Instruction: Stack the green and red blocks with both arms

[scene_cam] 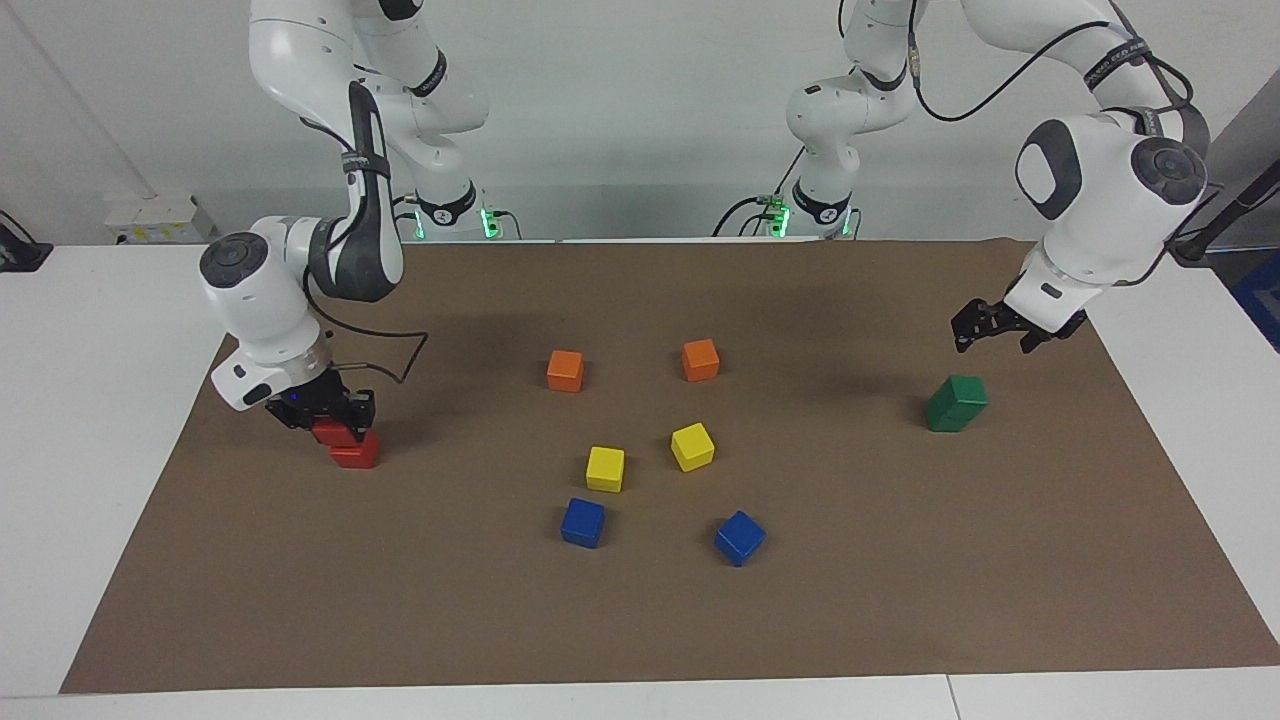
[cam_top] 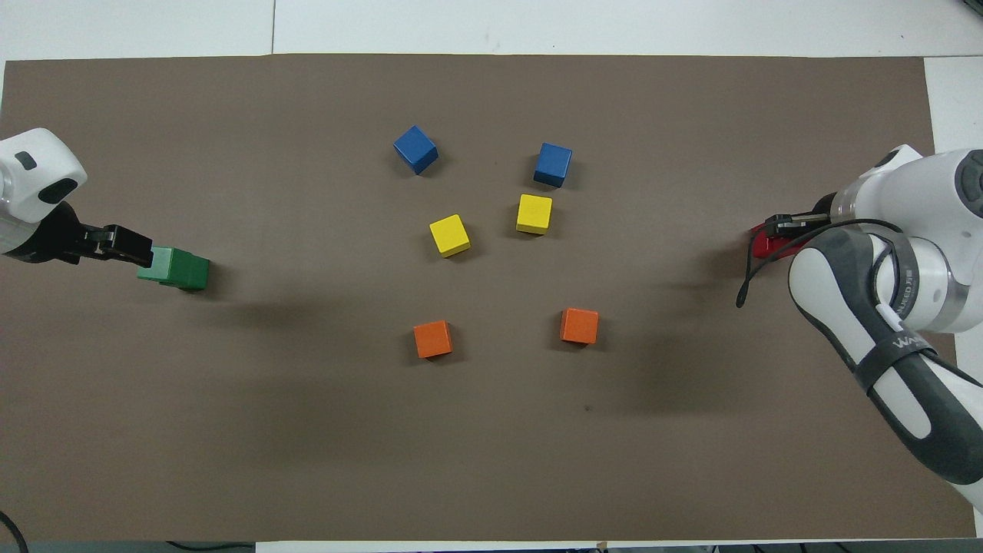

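**Sam:** What is at the right arm's end of the table?

**Mia:** Two red blocks. One red block (scene_cam: 355, 452) sits on the brown mat (scene_cam: 640, 620). The other red block (scene_cam: 330, 432) rests on top of it, a bit off to one side. The right gripper (scene_cam: 322, 415) comes down from above and its fingers pinch that top block.

**Sam:** And in the middle?

**Mia:** Six more blocks, all sitting apart on the mat. Two orange blocks (scene_cam: 565, 370) (scene_cam: 700, 359) are nearest to the robots. Then come two yellow blocks (scene_cam: 605, 468) (scene_cam: 692, 446). Two blue blocks (scene_cam: 582, 522) (scene_cam: 739, 537) are farthest from the robots. No gripper is near them.

**Sam:** What about the left arm's end?

**Mia:** There are two green blocks there, stacked. The bottom green block (scene_cam: 945, 415) is on the mat, and the top green block (scene_cam: 965, 392) sits on it, pushed a little to one side. Nothing is holding them.

**Sam:** Where is the left gripper?

**Mia:** The left gripper (scene_cam: 990, 328) is up in the air above the green stack, not touching it. Its fingers are spread apart and hold nothing.
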Controlling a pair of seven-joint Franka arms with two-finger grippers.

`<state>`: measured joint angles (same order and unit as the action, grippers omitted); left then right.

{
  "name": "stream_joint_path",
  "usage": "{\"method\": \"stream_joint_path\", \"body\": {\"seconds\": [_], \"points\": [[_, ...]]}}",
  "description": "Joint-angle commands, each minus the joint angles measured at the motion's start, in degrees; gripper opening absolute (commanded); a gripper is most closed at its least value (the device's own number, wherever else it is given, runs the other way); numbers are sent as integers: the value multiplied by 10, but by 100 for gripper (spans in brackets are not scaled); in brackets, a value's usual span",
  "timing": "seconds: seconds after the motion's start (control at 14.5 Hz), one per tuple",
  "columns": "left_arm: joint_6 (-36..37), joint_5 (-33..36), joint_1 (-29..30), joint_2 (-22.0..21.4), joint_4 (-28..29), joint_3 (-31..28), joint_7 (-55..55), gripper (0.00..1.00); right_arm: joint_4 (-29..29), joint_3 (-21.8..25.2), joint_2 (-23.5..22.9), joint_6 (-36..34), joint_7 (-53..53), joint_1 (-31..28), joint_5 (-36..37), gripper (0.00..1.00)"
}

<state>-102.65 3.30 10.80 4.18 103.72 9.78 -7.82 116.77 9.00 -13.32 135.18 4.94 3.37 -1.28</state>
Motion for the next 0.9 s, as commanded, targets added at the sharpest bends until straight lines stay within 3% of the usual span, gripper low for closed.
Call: {"method": "stream_joint_path", "body": {"seconds": [0.0, 0.14, 0.41, 0.48, 0.55, 0.83], "points": [[34, -12, -41, -29, 3, -29, 12, 100, 2, -8, -5, 17, 6, -11, -4, 0], [46, -15, -102, -36, 4, -70, 60, 100, 4, -9, -5, 19, 5, -11, -5, 0], [59, -19, -107, -52, 12, -75, 79, 100, 7, -9, -8, 25, 4, -12, -7, 0], [54, -19, -103, -56, 17, -75, 77, 100, 7, -9, -8, 25, 4, -13, -11, 14], [46, -19, -102, -56, 17, -75, 78, 100, 7, -9, -8, 25, 4, -13, -12, 99], [45, -20, -98, -65, 31, -75, 77, 100, -1, -8, -2, 2, 5, -13, -12, 100]]}}
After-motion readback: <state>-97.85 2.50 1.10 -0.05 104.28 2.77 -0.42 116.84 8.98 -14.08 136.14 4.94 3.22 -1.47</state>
